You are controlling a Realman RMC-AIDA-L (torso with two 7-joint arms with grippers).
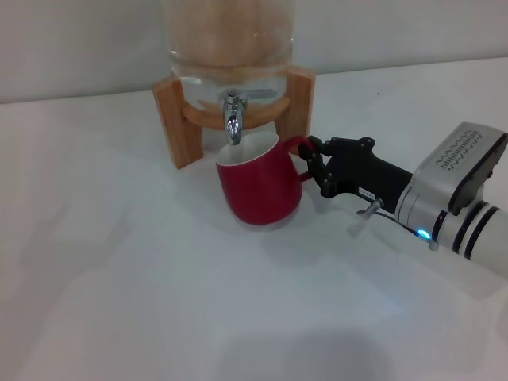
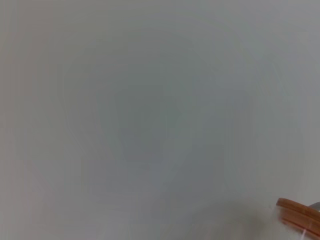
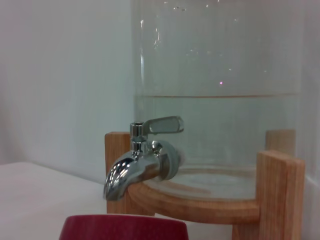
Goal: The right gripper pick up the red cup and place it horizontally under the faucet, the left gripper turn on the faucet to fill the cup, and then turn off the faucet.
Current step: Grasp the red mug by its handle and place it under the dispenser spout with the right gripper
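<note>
The red cup (image 1: 260, 186) sits on the white table just below the faucet (image 1: 232, 119), leaning a little, its open mouth under the spout. My right gripper (image 1: 315, 159) reaches in from the right and is shut on the cup's loop handle. In the right wrist view the chrome faucet (image 3: 137, 167) hangs close above the cup's red rim (image 3: 123, 227), with its lever pointing sideways. The left gripper is out of view in every frame.
The glass dispenser jar (image 1: 230, 40), partly filled with water, rests on a wooden stand (image 1: 176, 119) at the back of the table. The left wrist view shows only a pale surface and a corner of the wooden stand (image 2: 300, 215).
</note>
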